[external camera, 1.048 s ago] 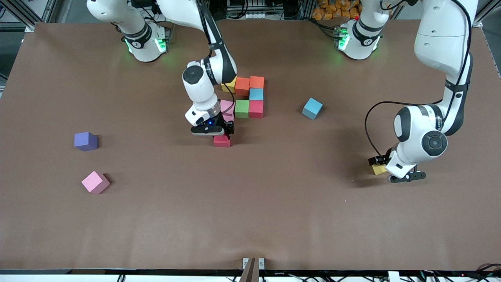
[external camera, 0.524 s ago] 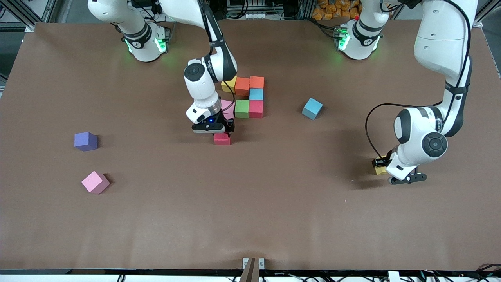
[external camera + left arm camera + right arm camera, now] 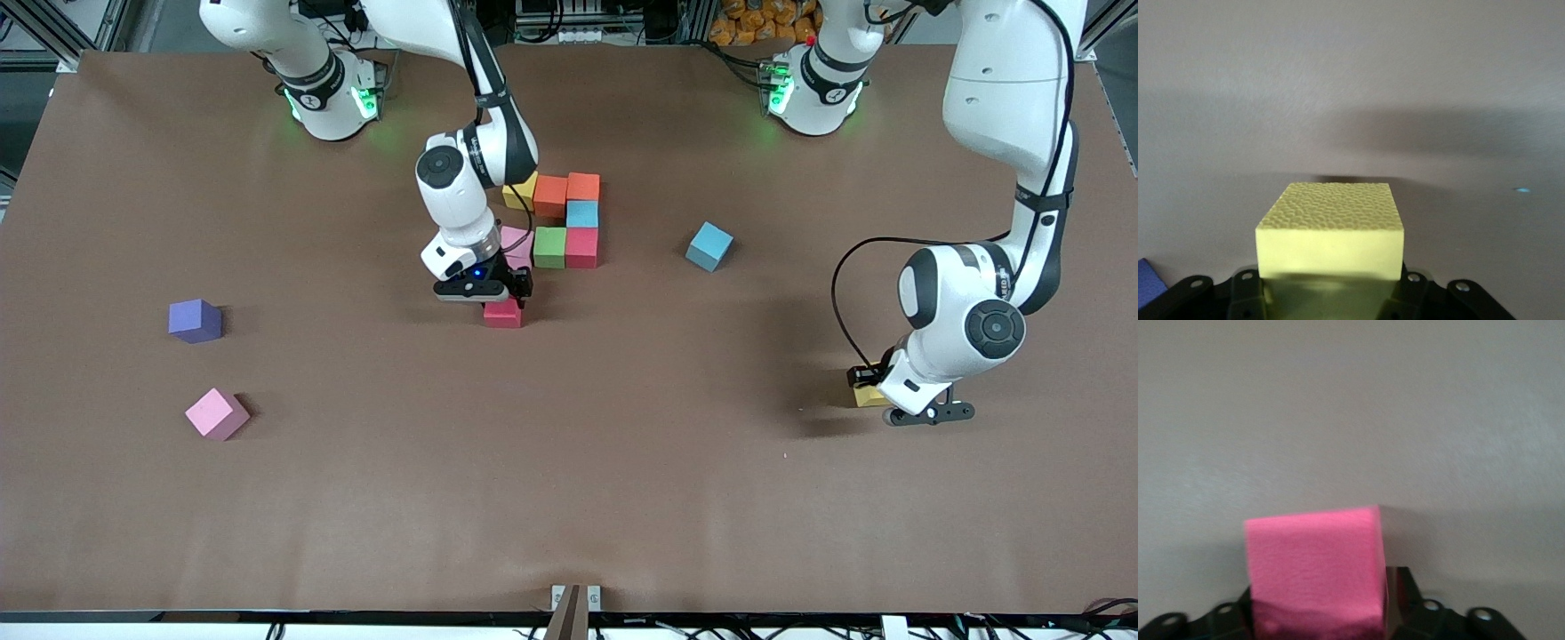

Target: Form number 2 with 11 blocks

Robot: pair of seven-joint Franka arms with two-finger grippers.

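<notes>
on the table (image 3: 622,498), unmarked blocks (image 3: 566,222)

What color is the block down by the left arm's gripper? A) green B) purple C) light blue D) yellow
D: the block right at the left gripper is yellow, seen up close in the left wrist view and at the left arm's end of the table in the front view.
</notes>
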